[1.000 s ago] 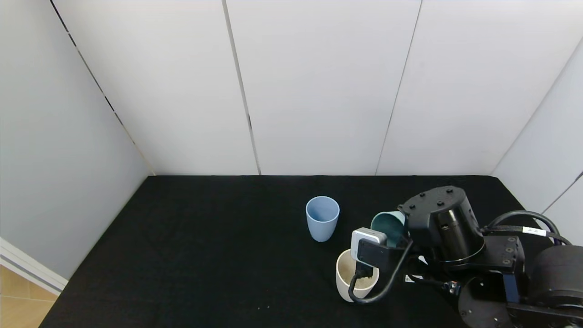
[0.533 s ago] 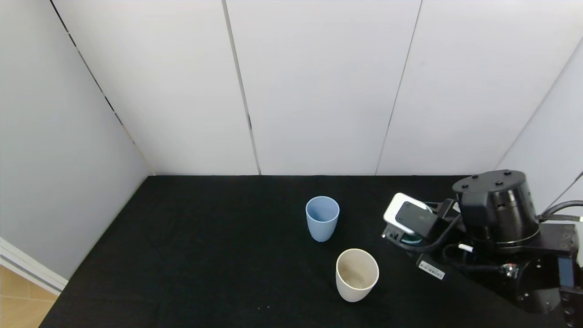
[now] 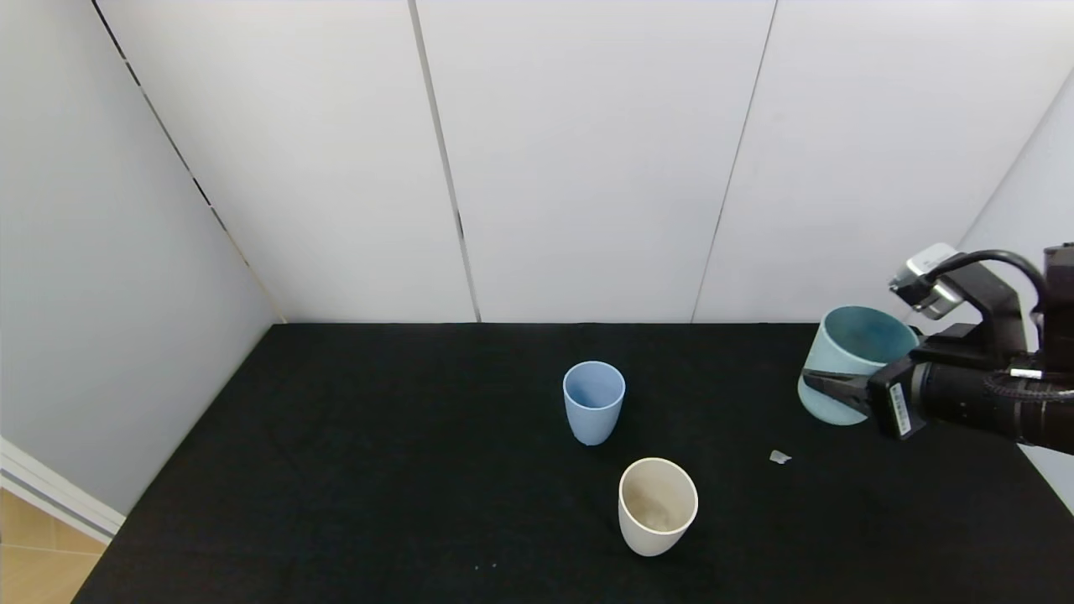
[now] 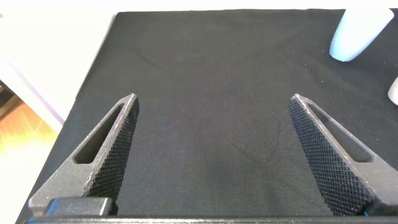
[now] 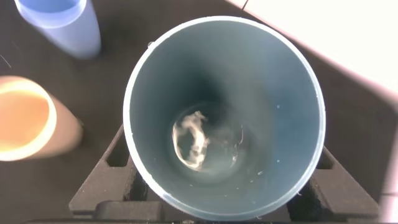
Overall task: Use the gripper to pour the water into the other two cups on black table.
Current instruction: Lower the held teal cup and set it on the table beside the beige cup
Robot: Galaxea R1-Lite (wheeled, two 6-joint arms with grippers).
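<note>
Now the right tool (image 3: 826, 384) pinches an upright teal-green plastic tumbler (image 3: 852, 361) at the black cloth bench's (image 3: 377, 470) right edge, well apart from the light blue tumbler (image 3: 594, 401) and cream-white tumbler (image 3: 658, 505). The left tool (image 4: 211, 155) hangs spread over bare bench.

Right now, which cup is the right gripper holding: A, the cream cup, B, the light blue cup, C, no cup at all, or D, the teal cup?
D: the right gripper has its fingers clamped on the teal cup, held upright near the black table's right edge, while the light blue cup and cream cup stand free.
</note>
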